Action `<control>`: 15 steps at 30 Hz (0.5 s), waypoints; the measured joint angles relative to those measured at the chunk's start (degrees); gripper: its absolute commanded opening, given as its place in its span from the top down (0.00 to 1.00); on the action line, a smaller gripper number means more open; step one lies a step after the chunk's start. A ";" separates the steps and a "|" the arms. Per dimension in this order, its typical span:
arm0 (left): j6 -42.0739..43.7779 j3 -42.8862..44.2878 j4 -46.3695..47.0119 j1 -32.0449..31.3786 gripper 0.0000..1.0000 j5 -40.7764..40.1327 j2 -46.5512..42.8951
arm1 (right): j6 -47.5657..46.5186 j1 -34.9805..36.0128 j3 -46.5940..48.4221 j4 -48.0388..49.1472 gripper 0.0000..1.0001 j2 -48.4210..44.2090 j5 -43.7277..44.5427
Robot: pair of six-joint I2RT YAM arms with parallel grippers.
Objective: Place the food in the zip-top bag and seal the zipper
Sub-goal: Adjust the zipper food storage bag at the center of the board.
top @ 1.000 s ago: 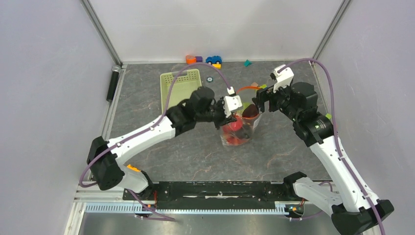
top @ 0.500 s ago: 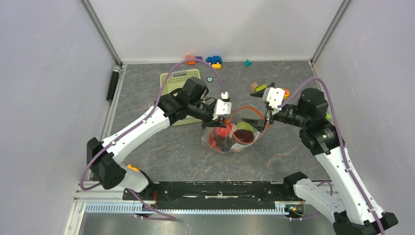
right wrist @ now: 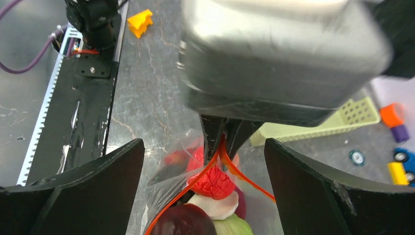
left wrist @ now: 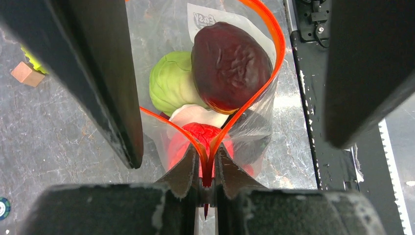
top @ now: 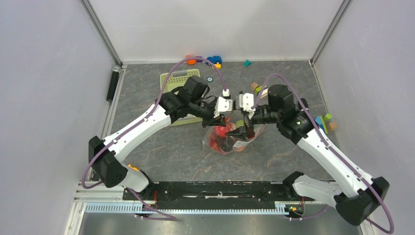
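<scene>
The zip-top bag (top: 226,141) hangs at mid-table with its mouth open. Inside it lie a green cabbage (left wrist: 169,83), a dark purple piece (left wrist: 227,66) and a red fruit (left wrist: 200,134). My left gripper (left wrist: 206,169) is shut on one end of the orange-red zipper (left wrist: 274,54), where the two strips meet. My right gripper (right wrist: 204,147) is open, and its black fingers (left wrist: 98,73) straddle the bag mouth, one on each side, close to the left gripper (right wrist: 222,134). In the top view the right gripper (top: 241,131) sits just right of the left gripper (top: 221,117).
A pale green basket (top: 178,81) lies behind the left arm. Toy blocks and a car (top: 214,60) line the back wall. More blocks sit at the right (top: 325,121) and behind the bag (top: 257,88). A black rail (top: 195,188) runs along the near edge.
My right arm swung left and down from behind the bag to straddle its mouth, jaws wide. The bag shifted slightly left and forward with my left gripper, which stays shut on the zipper.
</scene>
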 measured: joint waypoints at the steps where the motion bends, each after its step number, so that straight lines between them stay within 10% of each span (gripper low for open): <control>1: -0.07 0.04 0.02 0.00 0.98 -0.17 0.00 | -0.11 0.37 0.13 -0.52 0.02 1.42 0.96; 15: 0.33 0.00 -2.67 0.28 0.98 -3.19 -0.17 | -6.34 0.72 0.13 -4.22 0.47 5.92 9.07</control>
